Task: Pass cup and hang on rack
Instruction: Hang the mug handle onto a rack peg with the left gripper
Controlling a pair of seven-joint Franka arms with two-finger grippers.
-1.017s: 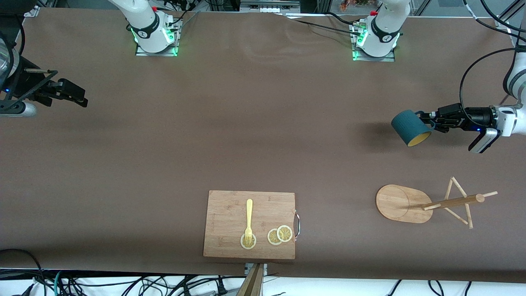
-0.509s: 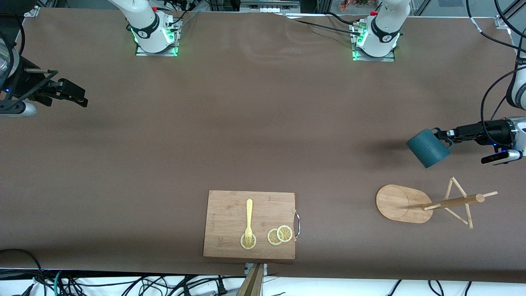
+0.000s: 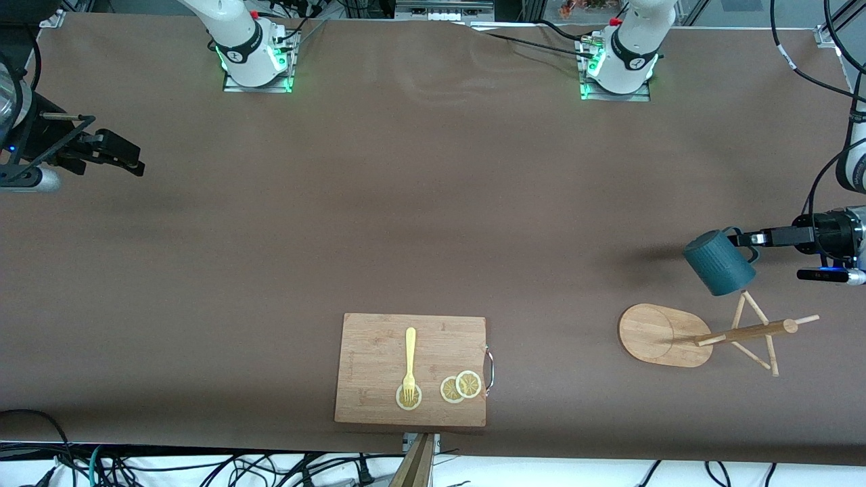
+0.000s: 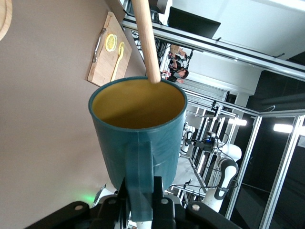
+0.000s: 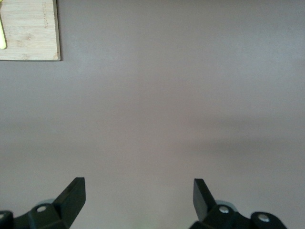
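While my left gripper [image 3: 743, 238] pinches the cup [image 3: 718, 262] by its handle just beside the rack [image 3: 666, 335], hanging remains; my right gripper [image 3: 125, 157] waits spread.

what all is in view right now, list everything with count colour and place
cup: one, dark teal outside, yellow inside, held in the air by its handle, beside the rack's pegs
rack: one, light bamboo, stands at the left arm's end of the table
cutting board: one, light wood with a metal handle, near the front camera's edge of the table, about midway between the two ends
fork: one, yellow, lying on the cutting board
lemon slices: three, yellow, on the cutting board, one under the fork's tines, two overlapping
table: one, brown
left end effector: one, black, shut on the cup's handle, beside the rack
right end effector: one, black, open, waiting over the right arm's end of the table
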